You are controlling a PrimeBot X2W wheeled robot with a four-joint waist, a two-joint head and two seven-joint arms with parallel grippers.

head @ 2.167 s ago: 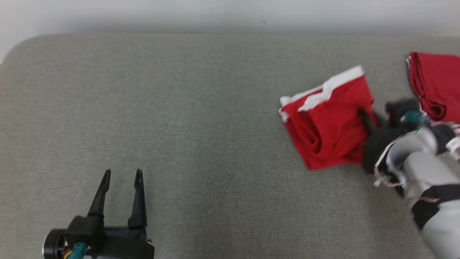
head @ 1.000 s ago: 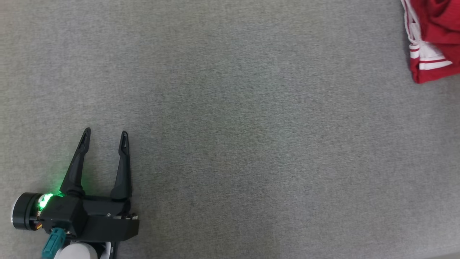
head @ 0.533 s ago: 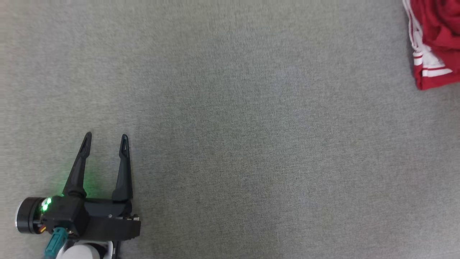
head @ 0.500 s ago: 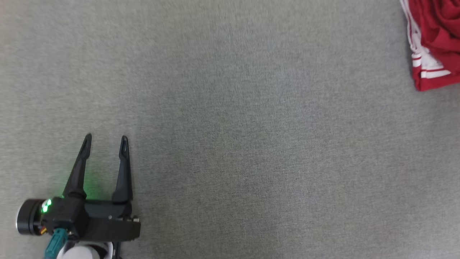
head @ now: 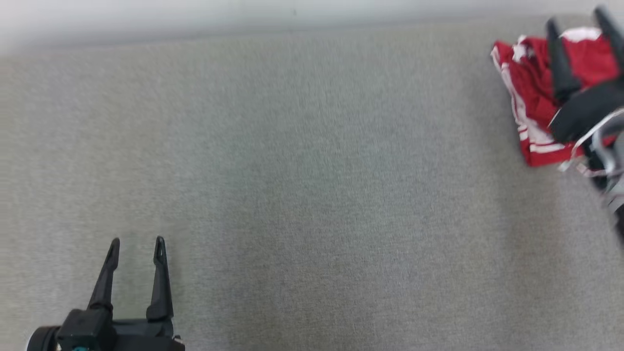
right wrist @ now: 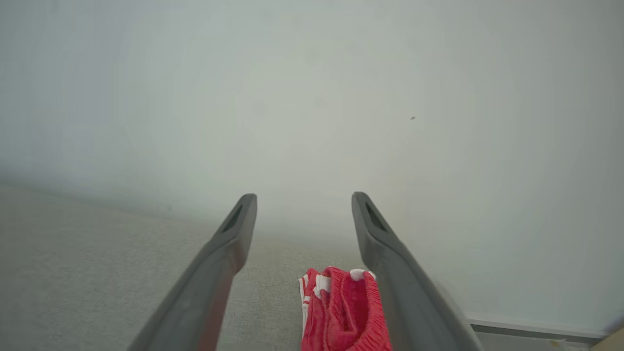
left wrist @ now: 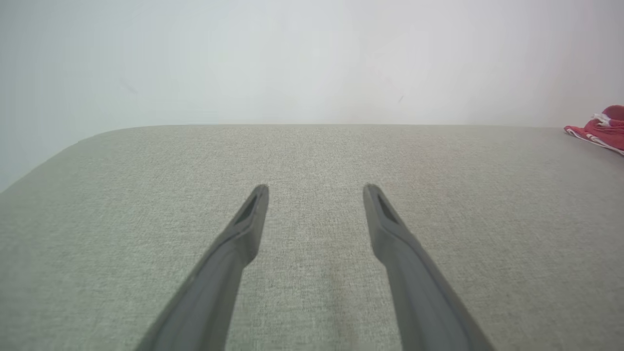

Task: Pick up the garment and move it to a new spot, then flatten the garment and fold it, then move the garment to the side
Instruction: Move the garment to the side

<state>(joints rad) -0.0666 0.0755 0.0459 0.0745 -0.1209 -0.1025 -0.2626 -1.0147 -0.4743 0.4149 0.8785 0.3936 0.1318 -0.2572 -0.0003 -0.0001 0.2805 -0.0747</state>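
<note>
The garment [head: 529, 97] is a red bundle with white stripes, lying crumpled at the table's far right. My right gripper [head: 575, 17] hangs over it, open, fingers pointing at the wall, nothing between them. In the right wrist view the garment [right wrist: 341, 312] lies below the open gripper [right wrist: 303, 196], close to the right finger. My left gripper [head: 137, 241] rests open and empty at the near left, far from the cloth. The left wrist view has its open gripper [left wrist: 316, 187] over bare fabric, with the garment [left wrist: 602, 131] at the right edge.
The grey fabric-covered table [head: 312, 185] stretches wide between the two grippers. Its far edge meets a white wall [head: 243, 14]. The table's left far corner [left wrist: 92, 139] is rounded. A baseboard strip [right wrist: 531, 327] shows beyond the table's right end.
The head camera has tilted up, so the table's far edge now shows. My right gripper has come into view, open above the garment. The left gripper keeps its open pose.
</note>
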